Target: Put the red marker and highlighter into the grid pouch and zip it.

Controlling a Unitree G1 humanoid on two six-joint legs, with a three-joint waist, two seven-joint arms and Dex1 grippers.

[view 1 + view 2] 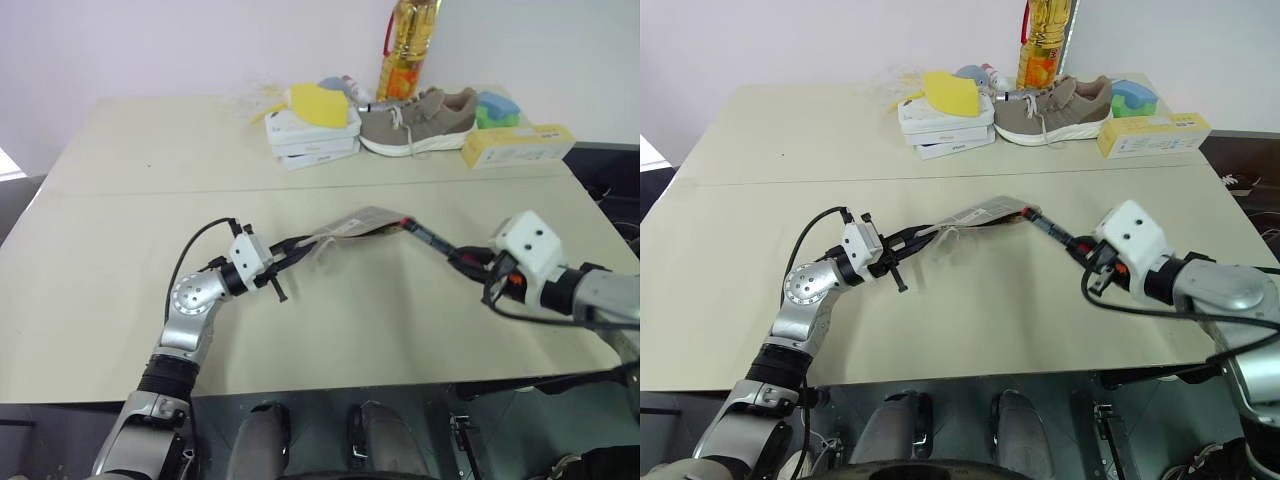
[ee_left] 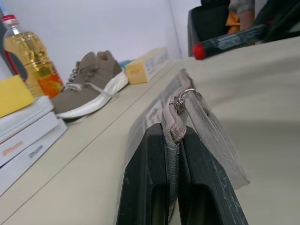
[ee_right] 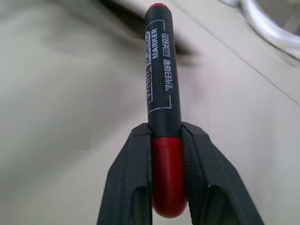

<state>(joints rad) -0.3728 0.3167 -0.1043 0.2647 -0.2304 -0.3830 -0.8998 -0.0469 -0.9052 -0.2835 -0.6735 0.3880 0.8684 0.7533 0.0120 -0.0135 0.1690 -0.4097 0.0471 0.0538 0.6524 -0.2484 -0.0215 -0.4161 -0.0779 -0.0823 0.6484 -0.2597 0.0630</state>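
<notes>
A: Left gripper (image 2: 174, 187)?
B: Clamped on the grid pouch (image 1: 352, 224) edge, pouch mid-table (image 1: 150, 210), nearer the clutter at the back than the front edge.
A: Right gripper (image 3: 168, 187)?
B: Pinching the red marker (image 3: 161, 79) by its cap, tip toward the pouch mouth.

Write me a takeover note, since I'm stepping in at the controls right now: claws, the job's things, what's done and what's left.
Left claw: shut on the edge of the grid pouch, lifting that end off the table.
Right claw: shut on the red marker at its red cap end, the far end aimed at the pouch's end.
Highlighter: I can't spot it.
Done: pouch and marker both gripped.
Left: slide the marker in, add the highlighter, zip.
</notes>
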